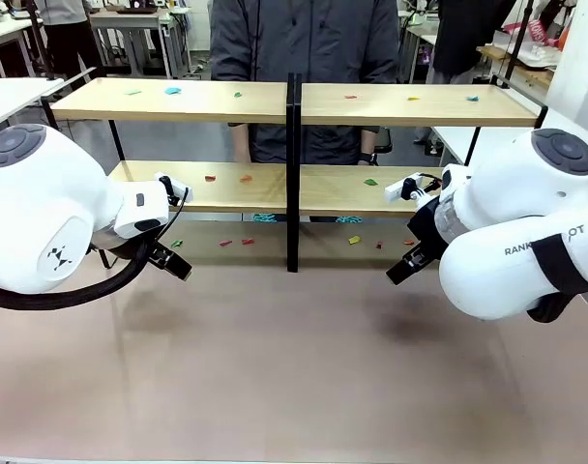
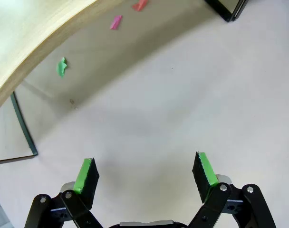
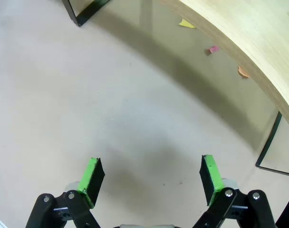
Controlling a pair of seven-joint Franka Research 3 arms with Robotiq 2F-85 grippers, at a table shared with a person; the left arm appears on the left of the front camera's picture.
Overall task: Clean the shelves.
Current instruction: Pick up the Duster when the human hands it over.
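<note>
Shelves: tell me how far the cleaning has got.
Done: nothing visible; coloured scraps dot both boards of the shelves and the table beneath. In hand: nothing; the left pincer and right pincer are open and empty above the table. Left: every scrap.

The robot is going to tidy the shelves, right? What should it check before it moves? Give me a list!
1. The left gripper is open and empty: ok.
2. The right gripper is open and empty: ok.
3. The shelves are clean: not ok. Coloured scraps lie on both boards and on the table under them.
4. The way to the green scrap is free: ok. Only bare table lies between it and the left gripper.
5. The person is clear of the shelves: cannot tell. The person stands right behind them, and the hands are not clearly seen.
</note>
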